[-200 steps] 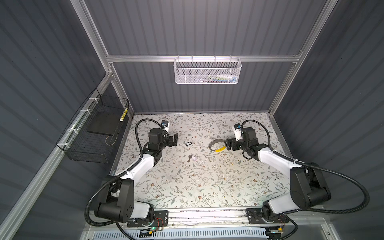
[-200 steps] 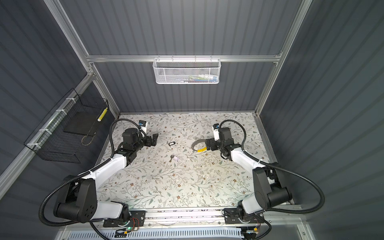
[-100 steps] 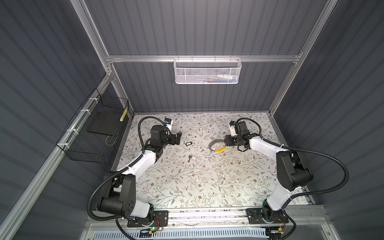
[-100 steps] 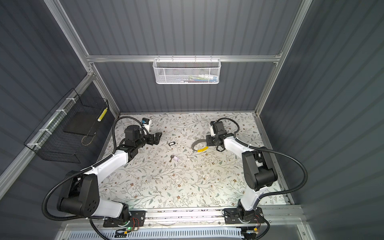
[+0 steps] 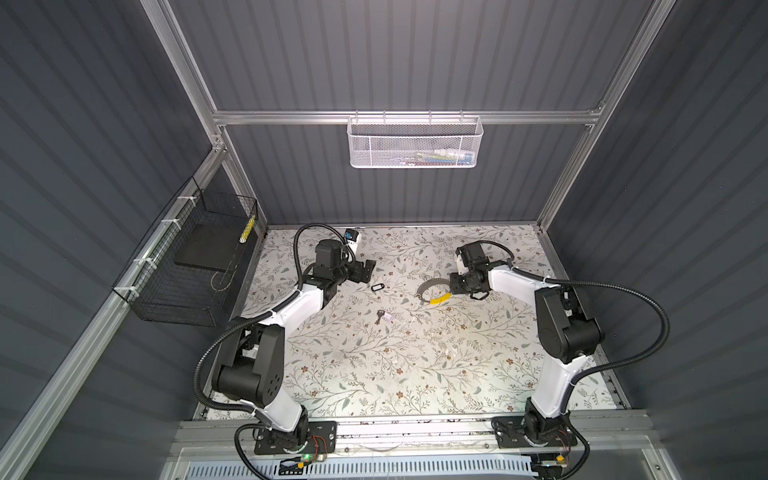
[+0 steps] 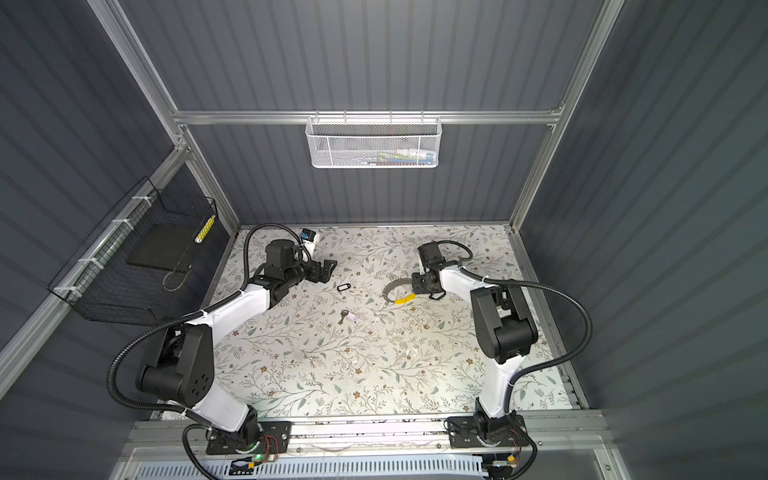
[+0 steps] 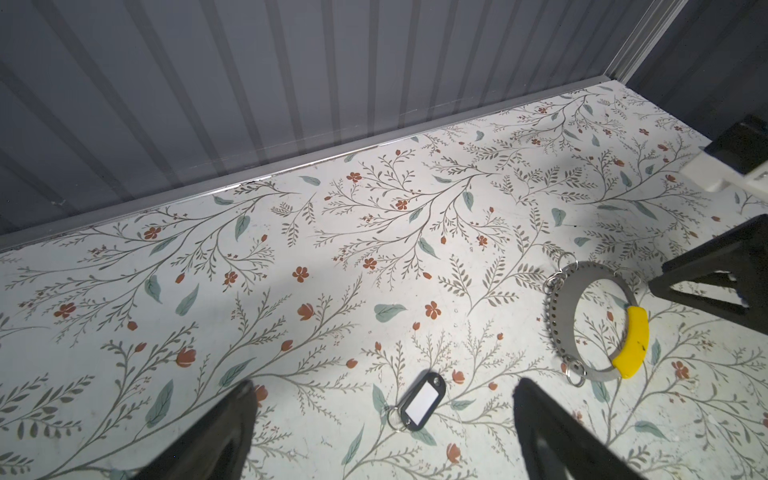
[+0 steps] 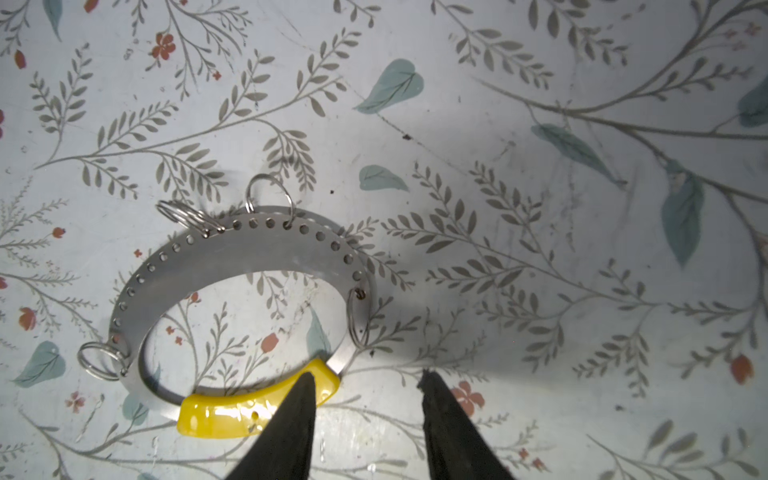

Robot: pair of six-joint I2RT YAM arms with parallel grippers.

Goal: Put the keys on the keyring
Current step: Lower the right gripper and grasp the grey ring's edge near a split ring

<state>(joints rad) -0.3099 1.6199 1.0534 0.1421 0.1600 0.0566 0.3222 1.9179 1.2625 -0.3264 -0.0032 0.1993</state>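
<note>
Hanging on the back rail, a white mesh basket [image 5: 374, 145] holds blurred coloured items; the black wire basket [image 5: 166, 299] holds a dark pad [image 5: 208, 247]. Over the bench [image 5: 415, 374], the left claw [image 5: 369, 272] gapes wide beside the black-rimmed tag [image 5: 376, 287], the right claw [image 8: 365, 378] stands part-open at the yellow tag [image 8: 224, 415] of the keyring [image 8: 249, 249], and the key [image 5: 380, 318] lies apart from both.

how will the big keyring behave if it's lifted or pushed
Probably stiff: the keyring is a flat metal band. Lying flat, it likely slides rather than rolls. Its loose small rings may dangle and swing.
</note>
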